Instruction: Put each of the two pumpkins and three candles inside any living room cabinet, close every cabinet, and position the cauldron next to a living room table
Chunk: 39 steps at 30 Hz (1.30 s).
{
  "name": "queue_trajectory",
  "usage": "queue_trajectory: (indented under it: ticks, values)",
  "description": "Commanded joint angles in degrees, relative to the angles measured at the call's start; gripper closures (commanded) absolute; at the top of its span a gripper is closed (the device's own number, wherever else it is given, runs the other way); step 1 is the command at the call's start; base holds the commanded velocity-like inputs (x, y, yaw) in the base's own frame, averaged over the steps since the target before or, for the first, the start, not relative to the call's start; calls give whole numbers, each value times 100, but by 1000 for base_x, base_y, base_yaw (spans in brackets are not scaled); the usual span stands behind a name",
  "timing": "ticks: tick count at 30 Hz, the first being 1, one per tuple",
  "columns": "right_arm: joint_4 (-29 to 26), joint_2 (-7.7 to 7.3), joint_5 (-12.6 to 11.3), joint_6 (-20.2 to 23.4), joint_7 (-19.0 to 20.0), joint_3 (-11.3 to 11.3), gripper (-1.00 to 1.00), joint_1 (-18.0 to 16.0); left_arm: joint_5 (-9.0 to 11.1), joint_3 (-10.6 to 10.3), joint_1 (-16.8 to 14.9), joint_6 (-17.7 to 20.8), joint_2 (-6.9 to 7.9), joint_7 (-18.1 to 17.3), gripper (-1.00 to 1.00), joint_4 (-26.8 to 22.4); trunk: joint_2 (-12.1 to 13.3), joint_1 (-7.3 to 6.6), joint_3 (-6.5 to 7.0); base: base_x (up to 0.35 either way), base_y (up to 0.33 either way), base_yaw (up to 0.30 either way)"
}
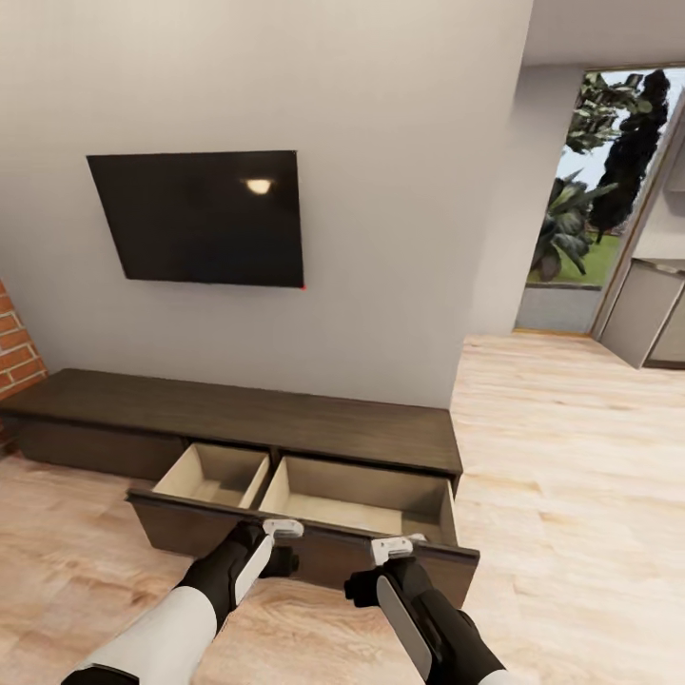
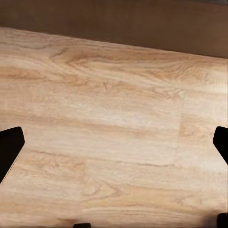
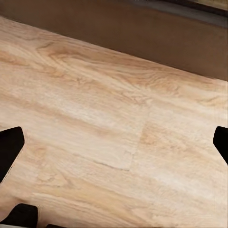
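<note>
The cabinet (image 1: pixel 238 419) runs low and dark along the wall just ahead of both claws, with two drawers pulled out side by side toward the robot. The left drawer (image 1: pixel 214 473) and the right drawer (image 1: pixel 357 497) both show pale light-wood interiors with nothing visible inside. Their shared dark front panel (image 1: pixel 190 523) sits right in front of the claws.

The left gripper (image 1: pixel 283 529) hangs just at the near side of that panel, below the divider between the two drawers; in the left wrist view its fingertips (image 2: pixel 10 147) stand far apart at the frame's edges, spread wide with only wood-plank floor (image 2: pixel 109 123) between them and the dark front (image 2: pixel 118 21) beyond. The right gripper (image 1: pixel 398 546) is close beside it, in front of the right drawer; its fingertips (image 3: pixel 9 147) are likewise spread wide over the floor, holding nothing, with the dark front (image 3: pixel 142 33) just past them.

Above the cabinet, well beyond the claws, a black TV (image 1: pixel 202 217) is mounted on the pale wall. A strip of red brick (image 1: pixel 14 342) shows far off the left gripper's side, and an opening to greenery (image 1: pixel 595 181) lies far off the right gripper's side.
</note>
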Motion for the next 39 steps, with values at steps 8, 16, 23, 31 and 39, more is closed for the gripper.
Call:
queue_trajectory:
  ticks: [8,16,23,31,39]
  values:
    - [-8,5,-62,14,-58,44,-100,-4,63,-41,4,-96,7,49,-100,-7,-4,0,-50,0,165,237]
    - [-8,5,-62,14,-58,75,-100,-4,57,-71,5,-177,4,83,-100,-7,-4,0,-94,-79,-73,237]
    - [-5,5,-62,14,-58,109,-100,-4,56,-76,6,-180,4,87,-100,-7,-4,0,-133,-161,-235,235]
    - [-8,5,-62,14,-58,115,-100,-4,56,-76,6,-181,4,89,-100,-7,-4,0,-191,-161,-249,159]
    - [-8,5,-62,14,-56,259,-100,-4,56,-65,6,-181,4,87,-100,-7,-4,0,-203,-81,-95,25]
